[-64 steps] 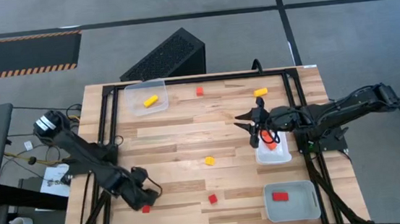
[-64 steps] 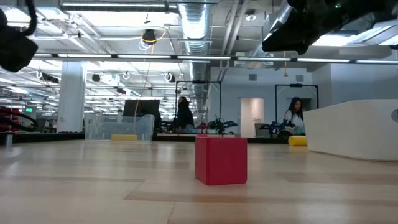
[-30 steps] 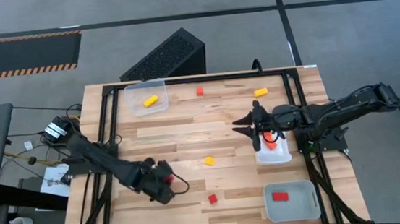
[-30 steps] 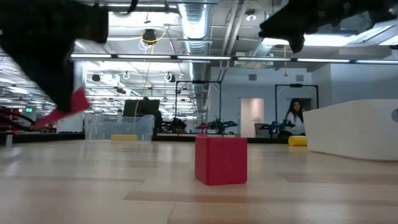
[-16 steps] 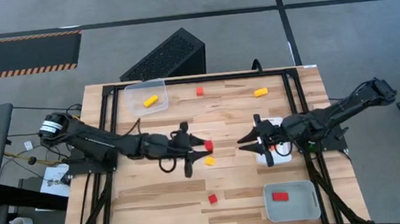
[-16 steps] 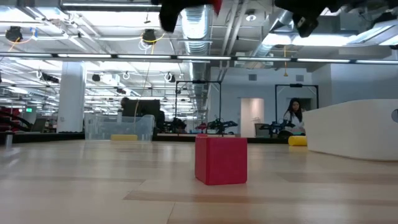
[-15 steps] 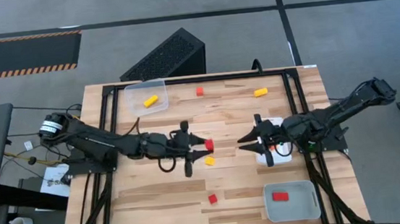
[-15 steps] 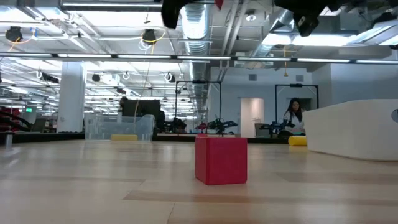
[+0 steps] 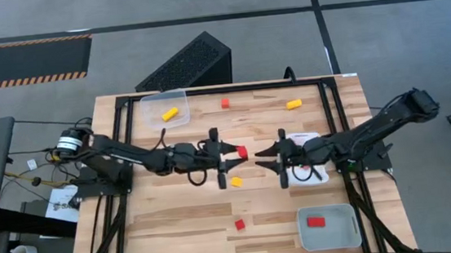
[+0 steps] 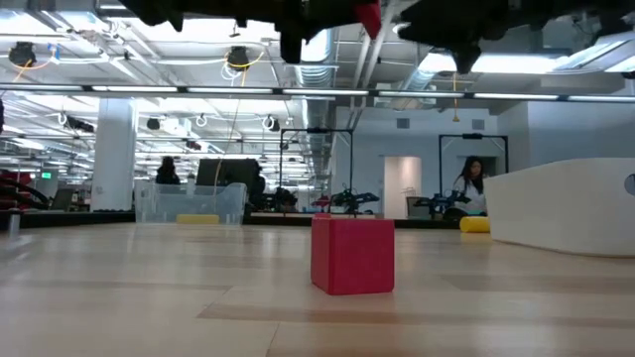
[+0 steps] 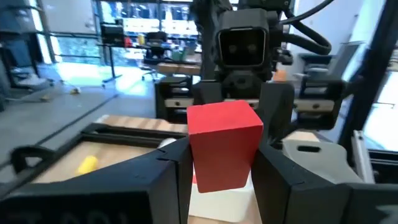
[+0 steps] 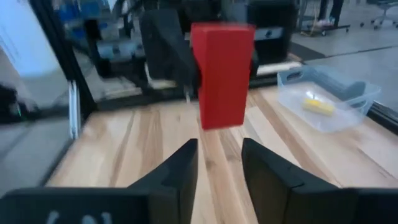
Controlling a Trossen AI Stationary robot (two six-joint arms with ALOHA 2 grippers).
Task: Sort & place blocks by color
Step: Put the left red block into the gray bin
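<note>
Since a second ago your left gripper (image 9: 229,154) swung from the wooden table's (image 9: 185,220) near-left corner to mid-table, clenched on the small red block (image 9: 242,151). The right gripper (image 9: 271,158), fingers parted and empty, met it there. You needed its fingers squarely around the block's free end before the left let go.

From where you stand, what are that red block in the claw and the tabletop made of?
Red block: probably plastic or painted wood; flat, even colour, crisp edges, soft sheen. Tabletop: wood, seemingly sealed planks; visible grain and board seams.
</note>
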